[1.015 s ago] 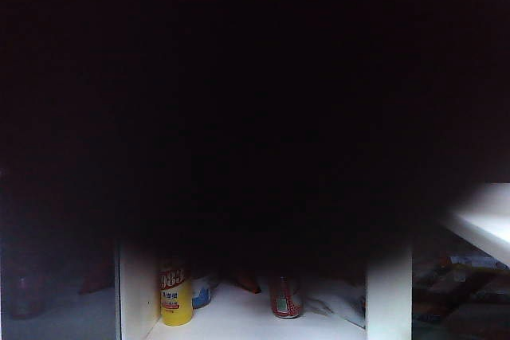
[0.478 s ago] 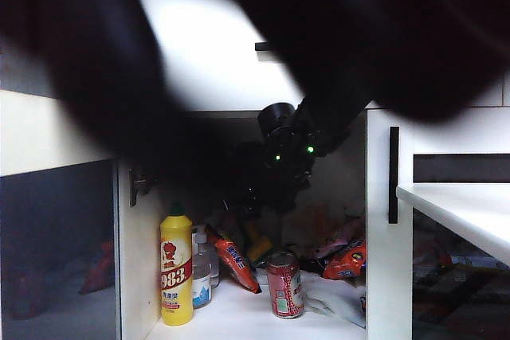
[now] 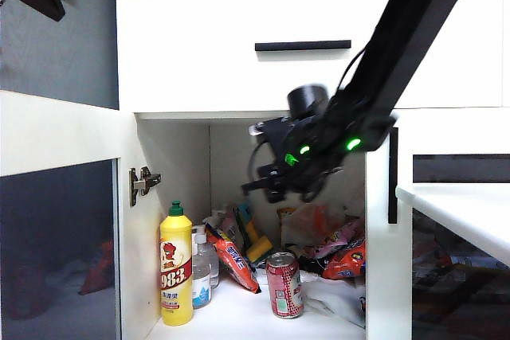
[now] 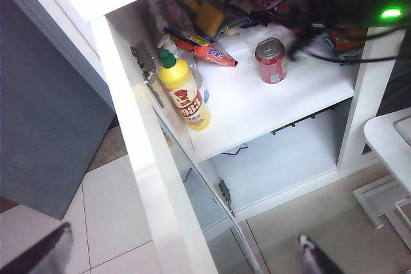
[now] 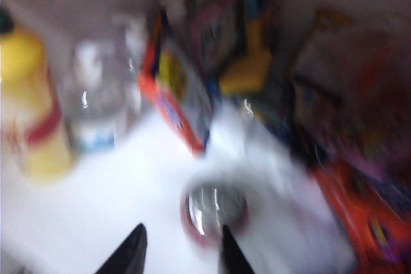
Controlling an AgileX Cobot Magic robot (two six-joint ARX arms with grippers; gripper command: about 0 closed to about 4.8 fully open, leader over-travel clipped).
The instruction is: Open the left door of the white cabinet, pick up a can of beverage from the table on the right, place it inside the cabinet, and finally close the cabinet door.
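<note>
Inside the tall white cabinet (image 3: 239, 53) with its black bar handles, the small red cylindrical can of beverage (image 3: 284, 284) with a silver top stands upright on the white shelf, near the front edge and free of any grip. To the can's left stands a tall yellow bottle with a green cap (image 3: 176, 268), with a small clear bottle (image 3: 202, 272) just behind it. Red and orange snack packets (image 3: 339, 252) lie heaped behind and to the right of the can. The left door (image 3: 60, 220), white-framed with a dark glass pane, is swung wide open, well left of the can.

The right end effector (image 3: 267, 177) hangs above the can, under the drawer front; in the blurred right wrist view its two dark fingertips (image 5: 131, 251) stand apart with nothing between them, the can's top (image 5: 215, 210) showing just beyond. The left end effector (image 4: 186, 258) looks down on the open door from outside the cabinet, far from the can, with its jaws spread wide and empty. A corner of the white worktop (image 3: 470, 212) juts in right of the can.
</note>
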